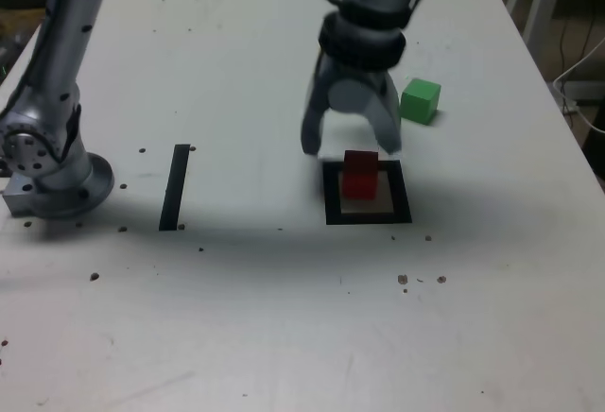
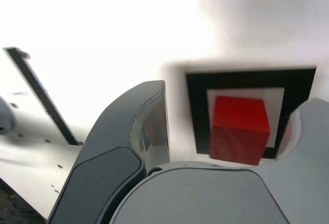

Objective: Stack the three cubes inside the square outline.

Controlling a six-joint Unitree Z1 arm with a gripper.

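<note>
On the exterior view's left, well apart from the square outline (image 1: 368,193), the arm's grey base (image 1: 57,180) sits on the white counter (image 1: 284,317). Between that base and the outline lies a straight black tape strip (image 1: 175,187), clear of both.

The square outline itself lies right of centre in the exterior view, a thick black frame around a pale middle. The red cube (image 1: 360,174) stands inside it, toward the far side of the pale middle; in the wrist view the red cube (image 2: 240,129) sits within the frame (image 2: 198,111) with nothing on top of it.

The hand (image 1: 351,147) hangs just above and behind the outline, pointing down, its two fingers spread wide apart and gripping nothing. In the wrist view the fingers flank the cube without touching it, one dark finger (image 2: 139,136) standing outside the frame's edge.

The green cube (image 1: 420,100) rests on the counter beyond the outline, toward the exterior view's right, near the hand but apart from it. No yellow cube shows in either view.
</note>
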